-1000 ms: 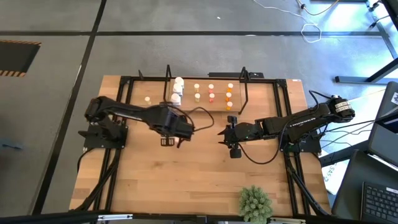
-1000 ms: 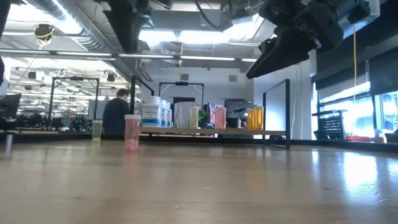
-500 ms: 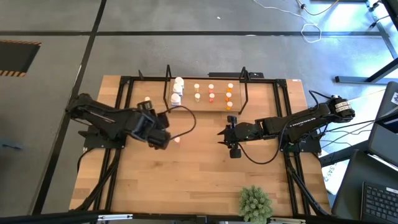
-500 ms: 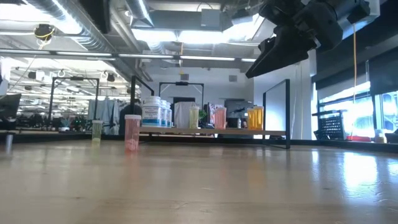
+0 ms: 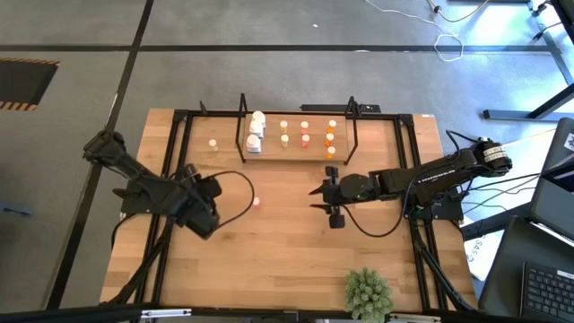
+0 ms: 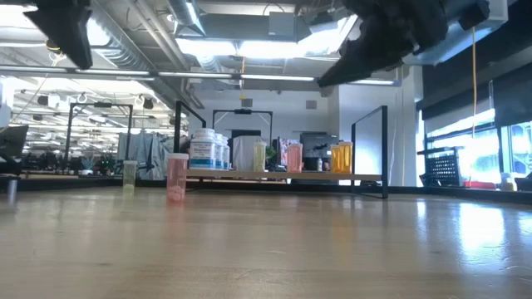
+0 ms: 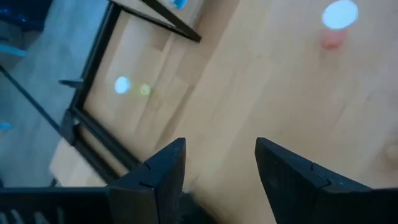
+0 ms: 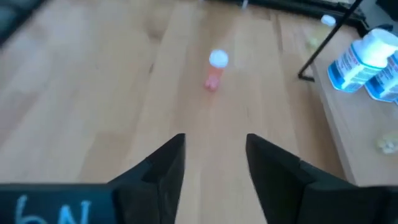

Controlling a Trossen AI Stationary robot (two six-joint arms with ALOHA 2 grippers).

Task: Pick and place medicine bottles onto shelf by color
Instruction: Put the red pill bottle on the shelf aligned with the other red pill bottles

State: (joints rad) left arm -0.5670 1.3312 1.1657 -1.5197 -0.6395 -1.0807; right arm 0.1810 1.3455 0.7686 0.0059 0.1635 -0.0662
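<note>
A small pink bottle stands upright on its base on the bare wood in mid-table, also seen as the pink bottle and the pink bottle. A pale yellow bottle stands at the far left. The shelf at the far middle carries white bottles at its left end and several small cream, pink and orange bottles. My left gripper hangs open over the table's left part, away from the pink bottle. My right gripper hovers open to the right of that bottle.
A black frame runs around the tabletop. A green bushy plant stands at the near right edge. Bare wood lies between the grippers and along the near side. The room beyond the table shows in the low view.
My left gripper has drawn back from the table's middle, beside the pink bottle, toward the left and near edge, rolling its wrist and sinking a little; its fingers stay open. The pink bottle stands where it was. My right gripper has tipped slightly in place.
</note>
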